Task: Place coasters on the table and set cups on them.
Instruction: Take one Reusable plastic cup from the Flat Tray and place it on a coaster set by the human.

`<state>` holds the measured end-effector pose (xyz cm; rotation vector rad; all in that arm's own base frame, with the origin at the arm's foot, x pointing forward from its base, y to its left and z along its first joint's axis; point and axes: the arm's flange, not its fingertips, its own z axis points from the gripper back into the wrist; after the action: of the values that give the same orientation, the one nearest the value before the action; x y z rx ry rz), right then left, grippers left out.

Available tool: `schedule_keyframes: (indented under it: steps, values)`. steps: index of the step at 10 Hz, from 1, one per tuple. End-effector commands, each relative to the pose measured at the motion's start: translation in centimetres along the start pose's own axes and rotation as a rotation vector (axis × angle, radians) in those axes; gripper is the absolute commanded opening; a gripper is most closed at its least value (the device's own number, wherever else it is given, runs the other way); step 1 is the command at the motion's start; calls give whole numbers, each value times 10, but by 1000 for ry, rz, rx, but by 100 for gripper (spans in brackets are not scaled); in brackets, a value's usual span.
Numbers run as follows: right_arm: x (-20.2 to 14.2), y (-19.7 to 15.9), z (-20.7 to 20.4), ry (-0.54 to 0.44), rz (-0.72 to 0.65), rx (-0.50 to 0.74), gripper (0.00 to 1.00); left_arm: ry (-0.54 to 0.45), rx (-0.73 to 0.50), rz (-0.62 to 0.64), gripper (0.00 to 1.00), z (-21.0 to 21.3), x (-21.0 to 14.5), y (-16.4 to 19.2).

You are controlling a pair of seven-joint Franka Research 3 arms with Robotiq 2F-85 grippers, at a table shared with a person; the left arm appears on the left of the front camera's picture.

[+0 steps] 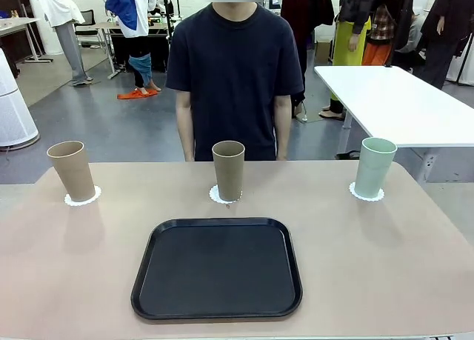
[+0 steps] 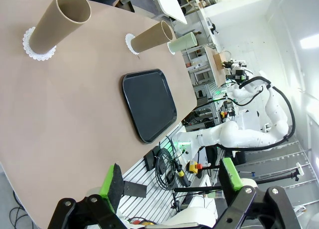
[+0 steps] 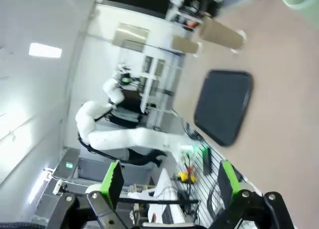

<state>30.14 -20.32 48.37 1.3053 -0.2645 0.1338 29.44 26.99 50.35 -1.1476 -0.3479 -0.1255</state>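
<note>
Both our left hand (image 2: 172,181) and right hand (image 3: 167,181) gape empty off the beige counter (image 1: 385,251). Beyond them, past the black tray (image 1: 218,268), three cups (image 1: 229,170) stand on coasters (image 1: 82,199); grey floor behind.

My beige table (image 1: 385,266) carries a black tray (image 1: 218,267) lower centre (bare) and three doily coasters (image 1: 82,199) under cups (image 1: 228,170).

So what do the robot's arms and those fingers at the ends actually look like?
Each arm is smooth, white and rounded; the right arm carries a looping black cable and a green light near its base. The left gripper and right gripper are black, angular and bolted, each with two fingers faced in bright green pads.
</note>
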Motion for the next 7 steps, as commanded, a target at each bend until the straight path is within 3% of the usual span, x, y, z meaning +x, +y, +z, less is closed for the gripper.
schedule_keyframes:
  steps: [1, 2, 3, 7]
  values:
    - [3, 18, 1, 78, -5, -151, 100, -10, -10, 8, 100, 2, 0, -3]
    - [6, 23, 1, 52, 26, -176, 100, -10, -10, 8, 100, 2, 0, -3]
    - [6, 1, 0, 38, -24, -67, 100, -10, -10, 8, 100, 2, 0, -3]
    - [6, 1, 0, 38, -24, -67, 100, -10, -10, 8, 100, 2, 0, -3]
